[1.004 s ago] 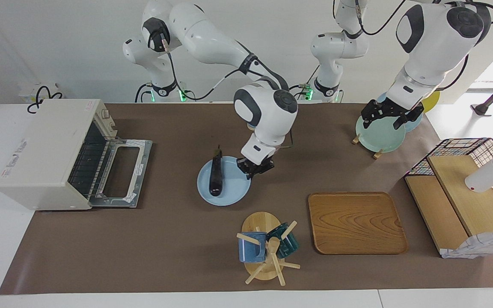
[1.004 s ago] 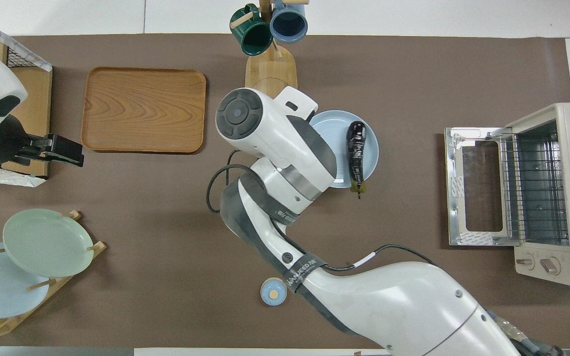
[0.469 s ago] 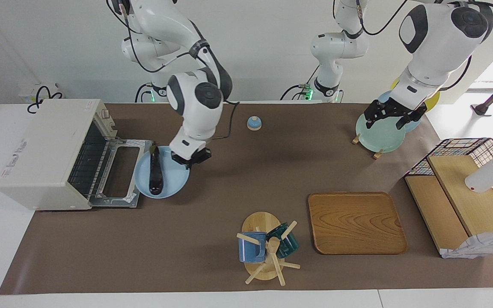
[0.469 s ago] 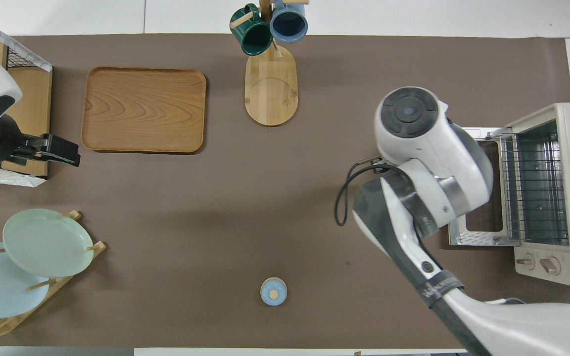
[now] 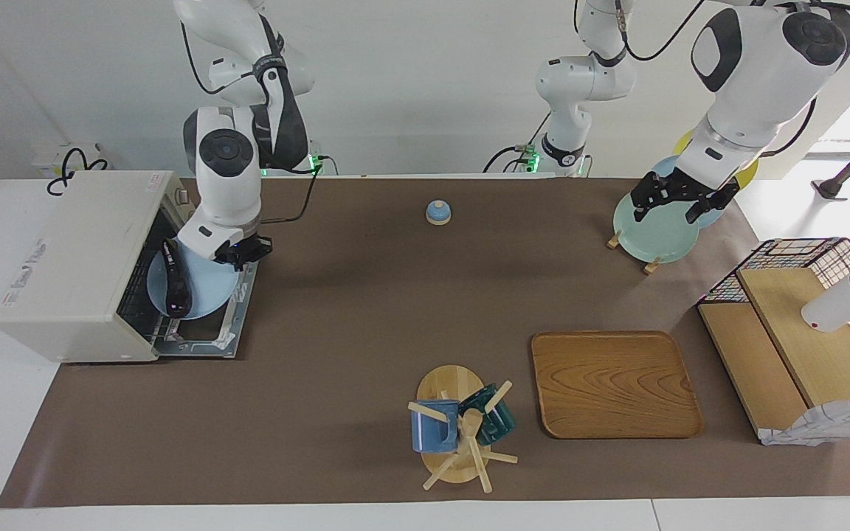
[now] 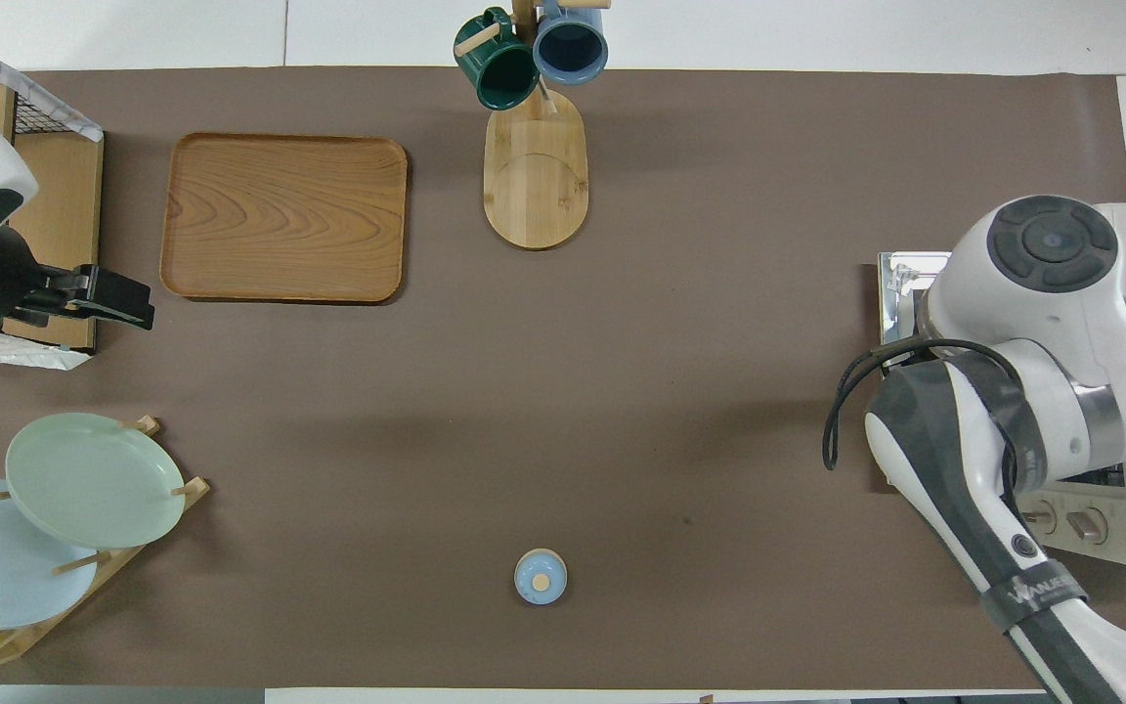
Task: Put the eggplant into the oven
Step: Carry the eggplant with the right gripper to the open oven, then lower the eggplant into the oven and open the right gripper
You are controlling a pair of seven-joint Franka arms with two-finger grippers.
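Facing view: right gripper (image 5: 242, 251) pinches the plate (image 5: 204, 295), eggplant (image 5: 173, 284) aboard, at the oven (image 5: 71, 265) mouth; left gripper (image 5: 674, 198) gapes, idle.

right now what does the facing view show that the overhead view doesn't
Facing view only: the eggplant lying on a blue plate held by the shut right tool over the oven's dropped door; the left tool over the plate rack.
Overhead: the right arm hides plate and eggplant.
Both: oven, tray, mug stand, small blue lid.
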